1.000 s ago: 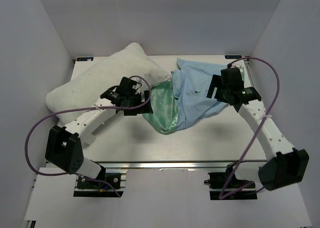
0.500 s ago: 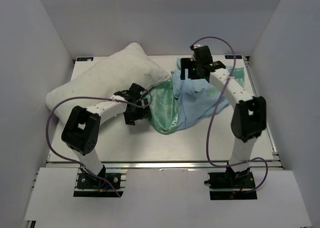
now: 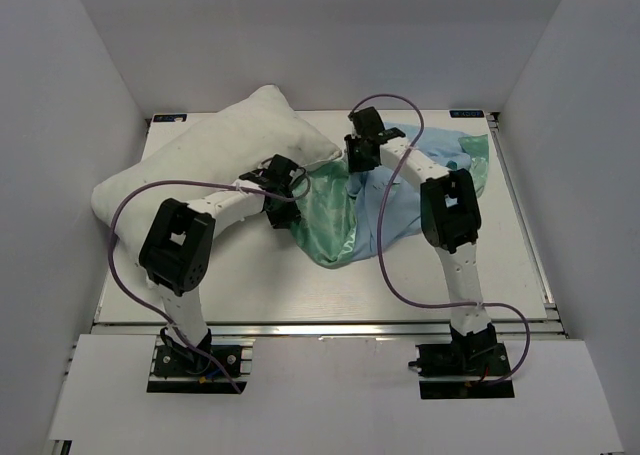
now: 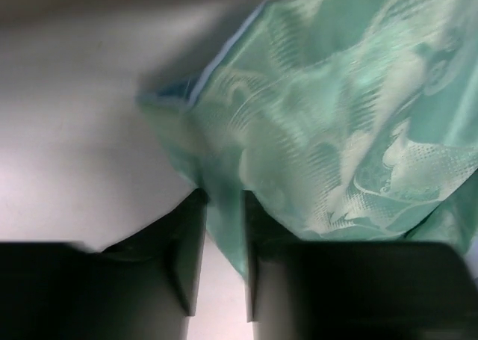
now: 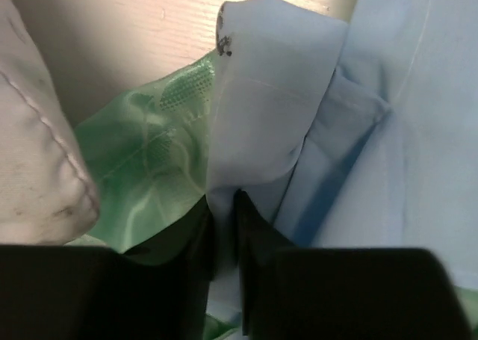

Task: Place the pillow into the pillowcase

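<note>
White-walled booth, pale surface [image 3: 250,285]: pillow [image 3: 200,160] lay back-left, wholly outside the pillowcase [image 3: 400,210] crumpled just beside it. Left end effector [image 4: 224,205] pinched the teal edge, right end effector [image 5: 224,205] pinched the blue hem. Mouth likely gripped; insertion not begun.

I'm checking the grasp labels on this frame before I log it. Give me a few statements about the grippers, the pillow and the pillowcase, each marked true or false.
1. The left gripper pinches the teal patterned side of the pillowcase. True.
2. The pillow is inside the pillowcase. False: it lies outside it, on the far left of the table, with one corner next to the fabric.
3. The right gripper is closed on a light blue edge of the pillowcase. True.
4. The right gripper grips the pillow. False: the pillow's corner only lies beside it.
</note>
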`<action>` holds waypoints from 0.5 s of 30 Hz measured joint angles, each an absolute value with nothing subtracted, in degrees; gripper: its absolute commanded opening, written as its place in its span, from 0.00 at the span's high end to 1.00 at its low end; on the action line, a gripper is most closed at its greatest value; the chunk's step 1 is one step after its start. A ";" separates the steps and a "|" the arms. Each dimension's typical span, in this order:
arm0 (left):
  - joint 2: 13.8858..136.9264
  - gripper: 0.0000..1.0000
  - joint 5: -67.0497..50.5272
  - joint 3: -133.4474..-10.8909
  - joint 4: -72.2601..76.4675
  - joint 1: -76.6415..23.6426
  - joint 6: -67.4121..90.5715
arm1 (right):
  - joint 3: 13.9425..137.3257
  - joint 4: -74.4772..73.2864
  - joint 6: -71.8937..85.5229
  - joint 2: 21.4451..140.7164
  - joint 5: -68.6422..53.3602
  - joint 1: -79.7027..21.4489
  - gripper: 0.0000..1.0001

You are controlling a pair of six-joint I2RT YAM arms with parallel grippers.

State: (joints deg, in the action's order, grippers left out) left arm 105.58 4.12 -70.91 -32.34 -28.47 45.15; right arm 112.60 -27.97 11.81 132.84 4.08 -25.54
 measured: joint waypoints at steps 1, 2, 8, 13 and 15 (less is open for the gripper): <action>106.21 0.77 4.32 -71.72 -32.05 -28.51 44.95 | 112.60 -28.45 12.01 132.84 4.05 -25.63 0.89; 106.78 0.86 4.47 -72.36 -31.68 -28.53 44.97 | 112.53 -28.51 12.29 132.55 4.05 -25.69 0.95; 108.36 1.00 4.86 -73.95 -29.80 -28.75 43.72 | 103.94 -25.50 13.13 119.61 6.02 -25.71 1.00; 103.53 1.00 6.83 -72.95 -27.83 -29.74 42.57 | 91.90 -22.59 13.87 93.95 13.82 -24.64 1.00; 98.02 1.00 7.18 -71.35 -26.24 -30.22 41.89 | 87.20 -21.61 15.07 82.02 17.74 -22.63 1.00</action>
State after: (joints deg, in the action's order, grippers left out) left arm 98.02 7.18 -71.35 -26.24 -30.22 41.89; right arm 87.20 -21.61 15.07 82.02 17.74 -22.63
